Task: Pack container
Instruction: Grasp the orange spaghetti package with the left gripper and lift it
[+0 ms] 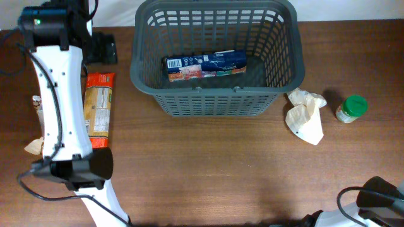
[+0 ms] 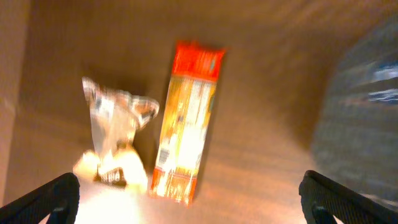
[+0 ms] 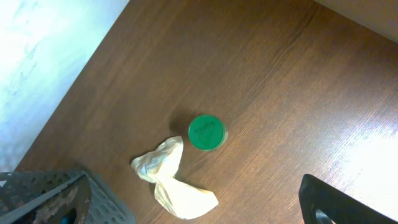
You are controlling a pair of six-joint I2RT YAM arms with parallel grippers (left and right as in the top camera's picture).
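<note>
Left gripper (image 2: 189, 202) is spread wide and released. Its two dark fingertips (image 2: 40, 199) sit at the lower corners of the blurred wrist view with only tabletop and packages between them. Of the right gripper (image 3: 345, 202) both dark fingers show, at the lower corners of its wrist view, so I can tell it is parted.

Seen from overhead, the brown wooden table (image 1: 221, 170) fills the frame. The container (image 1: 218, 104), a dark grey slotted basket, stands at 12 o'clock on it, with its far rim at the table's back edge. The white left arm (image 1: 60, 94) runs along the 9 o'clock side and covers part of what lies there. An orange pasta box (image 1: 99, 110) lies flat just beside the arm, toward the basket but apart from it. A clear bag (image 2: 115, 134) lies next to the box on its other side, mostly hidden under the arm from above. A blue packet (image 1: 205, 65) lies inside the basket on its floor. At 3 o'clock a crumpled cream wrapper (image 1: 306, 115) lies near the basket's corner. A small jar (image 1: 351, 108) with a green lid stands just beyond it, apart from it.
</note>
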